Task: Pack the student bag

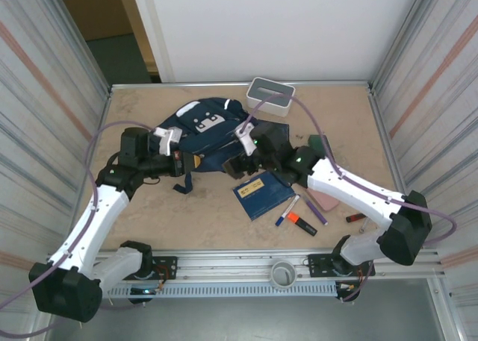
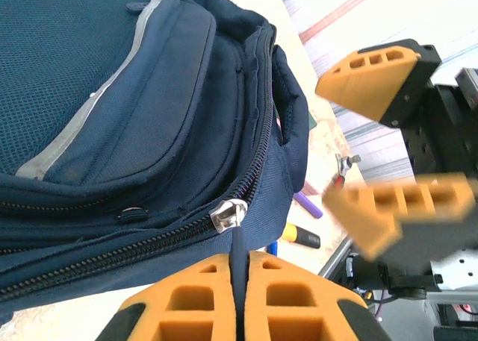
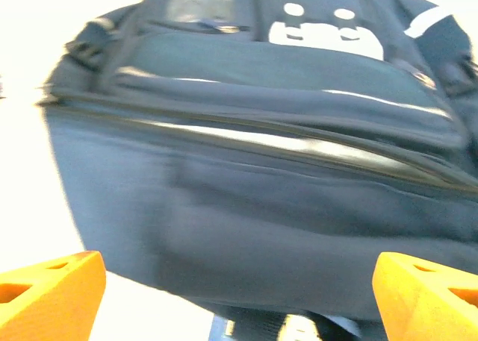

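- Student bag, navy blue with white patches, lies flat on the far middle part of the table, between the two arms' wrists.
- In the left wrist view a thin reflective strip crosses its front pocket, and a silver zip slider sits on the dark zip track along the bag's side.
- A dark zip pull hangs from that slider and runs down into the left gripper, whose orange jaws are pressed together on it.
- The right gripper hovers just beside the bag's edge with its jaws spread wide and nothing between them. Its own camera looks at the blurred side of the bag, with one finger in each lower corner.
- A white-grey box stands just behind the bag, toward the right and near the back wall.
- A flat navy notebook lies on the table nearer than the bag, below the right wrist.
- Just right of the notebook lie a blue pen, a purple pen and an orange highlighter, close together.
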Available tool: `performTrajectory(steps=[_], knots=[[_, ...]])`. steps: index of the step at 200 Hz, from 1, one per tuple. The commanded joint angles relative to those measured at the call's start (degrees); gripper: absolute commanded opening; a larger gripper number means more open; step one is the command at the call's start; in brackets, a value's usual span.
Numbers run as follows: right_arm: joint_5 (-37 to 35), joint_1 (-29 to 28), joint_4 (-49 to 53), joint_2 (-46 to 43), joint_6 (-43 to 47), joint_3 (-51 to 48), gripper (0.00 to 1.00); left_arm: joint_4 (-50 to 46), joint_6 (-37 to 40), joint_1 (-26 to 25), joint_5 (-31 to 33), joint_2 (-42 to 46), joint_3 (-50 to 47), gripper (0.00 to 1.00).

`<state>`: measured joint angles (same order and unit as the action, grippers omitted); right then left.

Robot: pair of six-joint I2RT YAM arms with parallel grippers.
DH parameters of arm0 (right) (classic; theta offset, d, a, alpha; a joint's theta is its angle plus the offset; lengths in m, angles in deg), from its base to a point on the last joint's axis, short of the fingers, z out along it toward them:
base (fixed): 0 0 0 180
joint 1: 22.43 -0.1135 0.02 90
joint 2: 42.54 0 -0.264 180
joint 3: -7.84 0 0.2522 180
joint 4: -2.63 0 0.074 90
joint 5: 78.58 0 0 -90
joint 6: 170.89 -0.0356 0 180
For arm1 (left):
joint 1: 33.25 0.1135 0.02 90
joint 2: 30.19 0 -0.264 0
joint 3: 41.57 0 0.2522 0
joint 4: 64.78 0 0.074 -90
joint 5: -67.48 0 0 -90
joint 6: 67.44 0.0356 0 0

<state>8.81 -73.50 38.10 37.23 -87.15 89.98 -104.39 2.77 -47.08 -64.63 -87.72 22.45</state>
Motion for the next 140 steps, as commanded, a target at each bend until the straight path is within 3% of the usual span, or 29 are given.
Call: performTrajectory(steps=[1,35,55,63,92,117,140], knots=[[-1.6,-2.4,-0.9,2.6,4.8,1.0,0.92,4.4,-0.2,-1.0,-0.9,0.0,3.4,0.00],[-7.1,-3.9,-0.7,8.2,6.0,2.9,0.91,4.2,0.1,-1.9,-0.5,-0.1,3.6,0.00],[-13.5,-4.8,-0.5,10.2,7.2,3.5,0.84,3.8,0.4,-1.9,-0.3,0.2,3.2,0.00],[-15.5,-4.9,-0.8,10.6,7.3,3.5,0.77,3.6,0.6,-1.9,-0.2,0.4,2.9,0.00],[-19.3,-5.3,-2.6,10.7,6.3,2.5,0.37,2.6,1.7,-1.8,1.3,0.7,2.3,0.00],[-21.6,-4.6,-4.1,8.4,3.0,0.5,0.15,1.9,2.2,0.3,1.6,1.3,1.5,0.00],[-22.9,-3.0,-5.5,5.1,-3.4,-2.5,0.00,2.2,2.0,4.3,-0.4,2.2,-0.2,0.00]])
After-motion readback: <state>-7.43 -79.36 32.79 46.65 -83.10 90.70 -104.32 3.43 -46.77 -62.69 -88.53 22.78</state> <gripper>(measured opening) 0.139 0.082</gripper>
